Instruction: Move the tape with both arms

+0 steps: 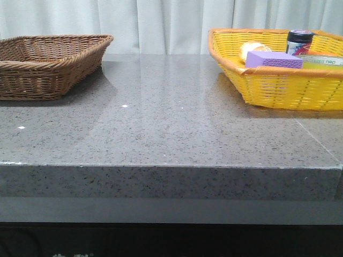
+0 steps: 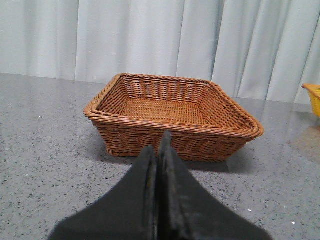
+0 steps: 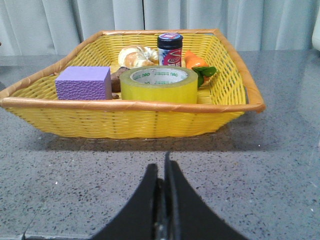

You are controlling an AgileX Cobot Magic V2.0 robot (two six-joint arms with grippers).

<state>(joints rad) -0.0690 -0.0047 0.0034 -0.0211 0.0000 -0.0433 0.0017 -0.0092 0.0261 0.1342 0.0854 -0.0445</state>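
A: Where is the tape point(image 3: 159, 84) seen?

B: It is found lying flat, core upward, inside the yellow basket point(image 3: 125, 117) at the right of the grey stone table point(image 1: 171, 134). A purple sponge block point(image 3: 83, 83) is set just beside it, and a dark-lidded jar point(image 3: 169, 50), a pale wrapped item point(image 3: 136, 56) and an orange piece with green leaves point(image 3: 198, 65) are placed behind it.

A: And how are the claws held?

B: The right gripper point(image 3: 163, 172) is seen with its two black fingers pressed together, nothing between them, held over the table short of the yellow basket. The left gripper point(image 2: 157, 150) is likewise closed on nothing, and is pointed at the brown wicker basket point(image 2: 172, 112) at the table's left.

A: Are the arms shown from the front?

B: Neither is caught in that view; only the two baskets, well apart, are seen before a white curtain point(image 1: 161, 19)
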